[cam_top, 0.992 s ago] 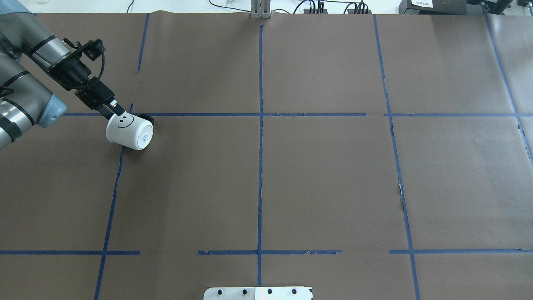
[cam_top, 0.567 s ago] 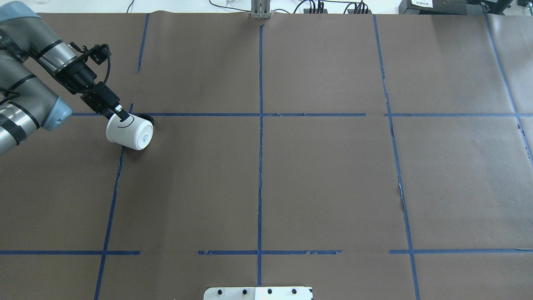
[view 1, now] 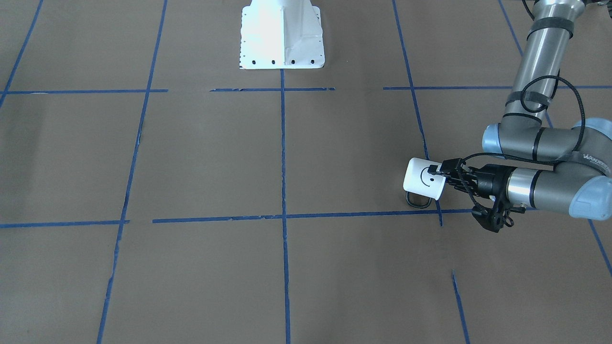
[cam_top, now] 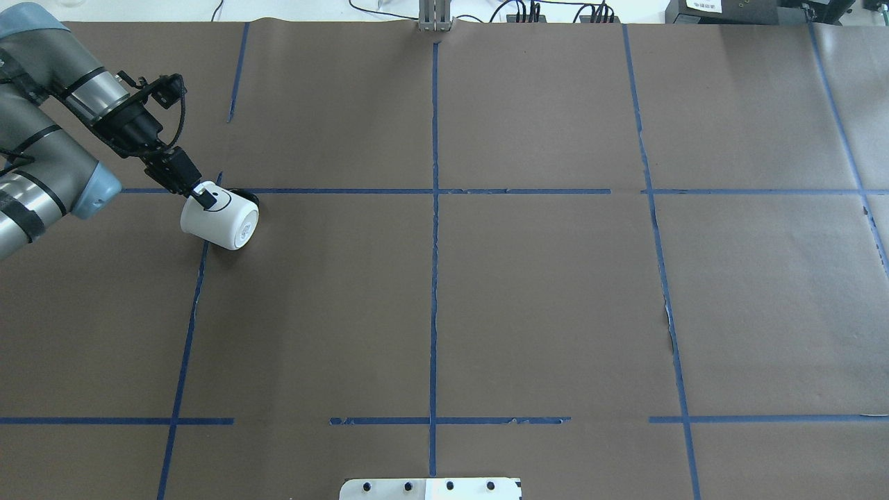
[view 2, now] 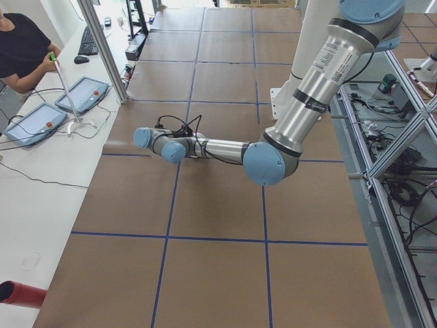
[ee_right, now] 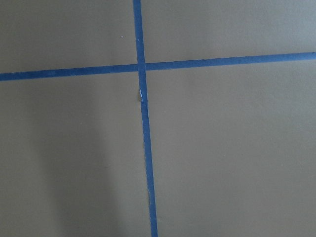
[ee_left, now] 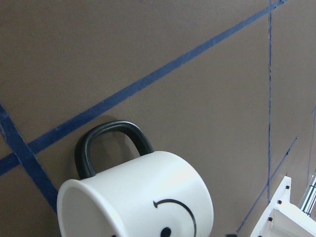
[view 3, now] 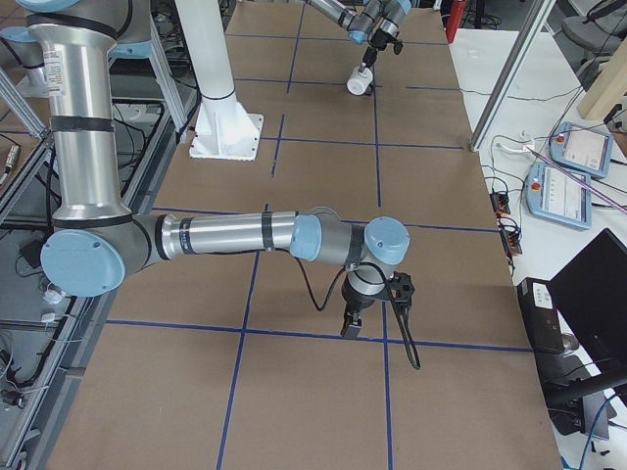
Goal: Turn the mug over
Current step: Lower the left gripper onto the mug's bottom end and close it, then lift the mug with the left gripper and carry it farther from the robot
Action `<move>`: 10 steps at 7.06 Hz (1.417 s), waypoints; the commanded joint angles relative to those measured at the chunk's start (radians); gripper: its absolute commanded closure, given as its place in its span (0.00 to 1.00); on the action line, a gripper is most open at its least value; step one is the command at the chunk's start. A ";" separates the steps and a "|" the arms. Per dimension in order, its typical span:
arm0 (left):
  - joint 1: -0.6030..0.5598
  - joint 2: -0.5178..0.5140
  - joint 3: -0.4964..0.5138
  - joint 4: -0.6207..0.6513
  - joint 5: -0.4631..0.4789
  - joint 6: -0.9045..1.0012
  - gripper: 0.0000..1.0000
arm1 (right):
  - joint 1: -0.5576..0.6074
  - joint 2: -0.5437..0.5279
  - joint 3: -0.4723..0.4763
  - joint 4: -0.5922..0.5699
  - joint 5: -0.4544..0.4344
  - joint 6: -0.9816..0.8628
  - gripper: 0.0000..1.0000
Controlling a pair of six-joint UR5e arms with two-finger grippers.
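Observation:
The white mug (cam_top: 223,221) lies on its side at the table's left, with its base toward the table's middle and its dark handle (cam_top: 244,195) against the paper. It also shows in the front view (view 1: 420,181), the left wrist view (ee_left: 143,197) and, small, the right side view (view 3: 360,80). My left gripper (cam_top: 203,196) is at the mug's rim; one finger (view 1: 434,169) lies on the outer wall over the smiley face, and the other is hidden. It is still closing on the rim. My right gripper (view 3: 350,328) hangs over bare paper far from the mug; I cannot tell whether it is open.
Brown paper with blue tape lines (cam_top: 434,208) covers the table. The robot's white base plate (view 1: 282,33) stands at the near middle. Cables and a post (cam_top: 434,17) line the far edge. An operators' desk with pendants (view 2: 41,123) lies beyond it.
My left gripper has pushed forward onto the mug's rim, and its finger now covers part of the face. The mug has shifted slightly right and tipped a little.

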 commanded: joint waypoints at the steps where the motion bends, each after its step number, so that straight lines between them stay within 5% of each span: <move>1: 0.000 0.012 -0.075 -0.001 -0.010 -0.105 1.00 | 0.000 0.000 0.000 0.000 0.000 0.000 0.00; 6: 0.000 0.023 -0.360 -0.013 0.049 -0.461 1.00 | 0.000 0.000 0.000 0.000 0.000 0.000 0.00; 7: 0.000 0.005 -0.458 -0.035 0.219 -0.585 1.00 | 0.000 0.000 0.000 0.000 0.000 0.000 0.00; 10: 0.093 -0.020 -0.535 -0.258 0.521 -0.973 1.00 | 0.000 0.000 0.000 0.000 0.000 0.000 0.00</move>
